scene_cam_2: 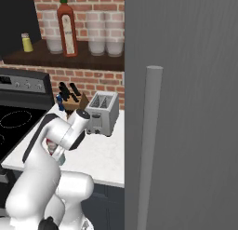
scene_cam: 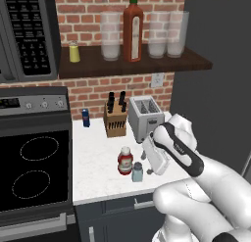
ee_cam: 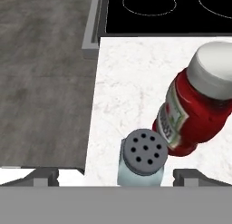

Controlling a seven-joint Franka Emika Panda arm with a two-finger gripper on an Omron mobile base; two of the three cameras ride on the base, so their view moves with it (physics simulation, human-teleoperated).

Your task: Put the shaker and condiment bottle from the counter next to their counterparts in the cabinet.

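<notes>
The small pale blue-grey shaker with the holed grey cap (ee_cam: 143, 158) stands near the front edge of the white marble counter (scene_cam: 98, 172), just ahead of the gripper's (ee_cam: 117, 175) spread, released fingers. The squat red condiment bottle with a white cap (ee_cam: 195, 110) sits just beside it. Farther back, the dark wooden shelf (scene_cam: 147, 63) holds the little yellow shaker (scene_cam: 74, 52) and tall red-brown bottle (scene_cam: 133, 34).

Translucent shaker (ee_cam: 141, 162) (white marble counter (ee_cam: 131, 82))
</notes>
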